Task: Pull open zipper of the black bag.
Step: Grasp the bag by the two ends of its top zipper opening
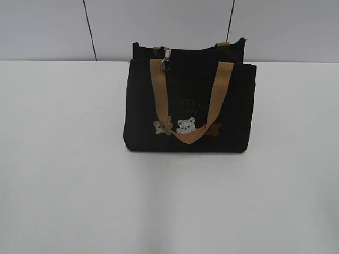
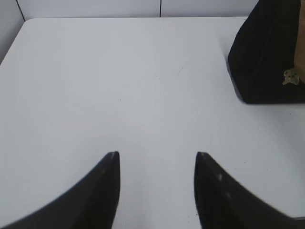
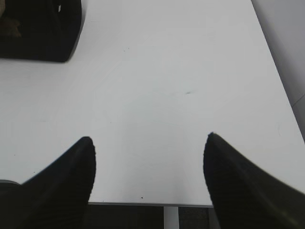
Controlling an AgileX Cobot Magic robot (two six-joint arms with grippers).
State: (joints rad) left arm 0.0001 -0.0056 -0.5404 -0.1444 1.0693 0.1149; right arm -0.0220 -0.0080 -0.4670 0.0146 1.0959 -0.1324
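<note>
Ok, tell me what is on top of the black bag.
Along the black bag's top edge sits the zipper's silver pull tab and ring, near the left end. A tan handle hangs down the front. The inside is hidden.

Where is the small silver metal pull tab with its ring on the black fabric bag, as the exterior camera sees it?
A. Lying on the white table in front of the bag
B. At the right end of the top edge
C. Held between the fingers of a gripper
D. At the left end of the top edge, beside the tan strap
D: the small silver metal pull tab hangs at the top left of the black fabric bag, beside the tan webbing strap; no gripper is near it.
</note>
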